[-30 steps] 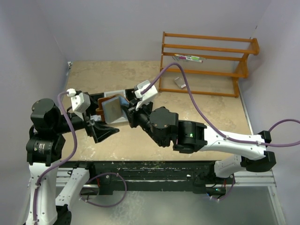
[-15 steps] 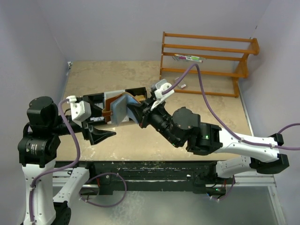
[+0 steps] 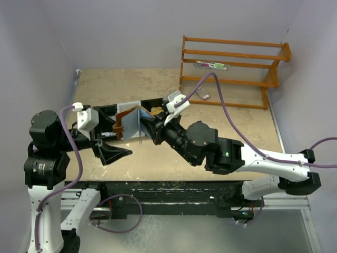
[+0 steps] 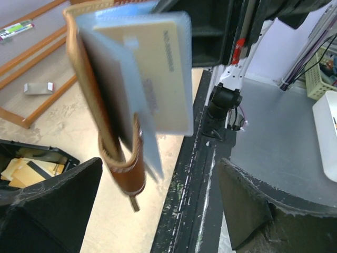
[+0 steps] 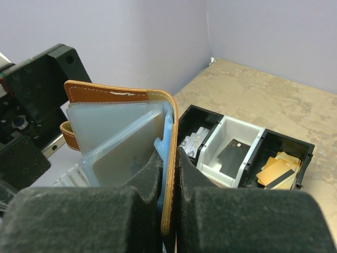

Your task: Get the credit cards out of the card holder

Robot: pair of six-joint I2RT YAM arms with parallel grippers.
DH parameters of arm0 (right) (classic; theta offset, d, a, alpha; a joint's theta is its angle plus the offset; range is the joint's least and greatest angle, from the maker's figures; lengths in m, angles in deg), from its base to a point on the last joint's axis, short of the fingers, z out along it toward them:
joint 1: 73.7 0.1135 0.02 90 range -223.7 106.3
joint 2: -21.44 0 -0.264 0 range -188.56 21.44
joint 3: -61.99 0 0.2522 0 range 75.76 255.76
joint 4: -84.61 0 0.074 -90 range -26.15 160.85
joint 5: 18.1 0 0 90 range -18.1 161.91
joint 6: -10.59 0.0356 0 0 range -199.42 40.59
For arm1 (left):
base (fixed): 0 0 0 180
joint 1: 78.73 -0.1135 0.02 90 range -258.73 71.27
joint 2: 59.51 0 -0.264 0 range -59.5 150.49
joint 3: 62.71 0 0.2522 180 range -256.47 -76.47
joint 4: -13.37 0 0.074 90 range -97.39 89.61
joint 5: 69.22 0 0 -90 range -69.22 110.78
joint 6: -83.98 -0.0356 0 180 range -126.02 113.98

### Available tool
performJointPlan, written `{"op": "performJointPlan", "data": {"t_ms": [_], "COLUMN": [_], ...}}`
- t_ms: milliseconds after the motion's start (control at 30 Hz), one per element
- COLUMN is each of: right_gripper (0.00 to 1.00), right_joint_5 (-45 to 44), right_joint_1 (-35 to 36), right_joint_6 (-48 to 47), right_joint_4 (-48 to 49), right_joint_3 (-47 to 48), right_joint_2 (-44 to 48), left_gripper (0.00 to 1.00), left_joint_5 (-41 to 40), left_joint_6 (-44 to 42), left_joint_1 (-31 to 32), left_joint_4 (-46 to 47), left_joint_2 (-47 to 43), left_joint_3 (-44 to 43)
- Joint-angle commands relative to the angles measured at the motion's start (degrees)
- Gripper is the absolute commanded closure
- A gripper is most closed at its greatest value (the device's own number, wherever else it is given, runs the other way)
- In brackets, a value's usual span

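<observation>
1. My right claw (image 5: 169, 161) is clamped shut on the small brown leather fold-over card holder (image 5: 167, 179), with both black fingers pinching its stitched cover edge.
2. The holder is up in the air, off the beige stone-pattern table (image 3: 105, 84). It sits over the table's near-left part, between my two claws.
3. The holder is spread open, and its grey-blue inner sleeves fan out toward my left arm.
4. The pale whitish-tan plastic card (image 4: 158, 74) is in a clear sleeve, partly out of the holder. The thin light blue plastic card (image 4: 151, 152) pokes out below it. Both are still in the holder.
5. The holder's brown strap loop (image 4: 129, 176) sticks out at its side edge, toward my left claw.
6. My left claw (image 4: 160, 174) has its fingers spread wide and grips nothing. In the left wrist view the holder hangs in the gap ahead of them, touching neither finger.
7. The black-and-white three-compartment plastic tray (image 5: 254, 138) rests on the table just beyond the holder.
8. A dark flat card (image 5: 231, 153) lies in the tray's white middle compartment. Orange-yellow flat pieces (image 5: 276, 169) lie in the black end compartment beside it.
9. An orange wooden slatted rack (image 3: 231, 68) stands at the table's far right, well apart from the holder.
</observation>
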Motion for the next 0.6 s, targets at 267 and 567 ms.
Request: {"op": "performJointPlan", "data": {"t_ms": [267,567], "right_gripper": [1.00,1.00], "right_joint_5": [-2.6,-2.2], "right_joint_1": [0.7,0.8], "right_joint_6": [0.8,0.6], "right_joint_4": [0.2,1.4], "right_joint_3": [5.4,4.3], "right_joint_2": [-3.7,-2.8], "left_gripper": [0.09,0.14], "left_joint_5": [-2.9,-1.4], "left_joint_6": [5.9,-2.8], "left_joint_1": [0.1,0.2], "left_joint_4": [8.1,1.5], "left_joint_2": [-1.2,-1.9], "left_joint_3": [2.1,0.7]}}
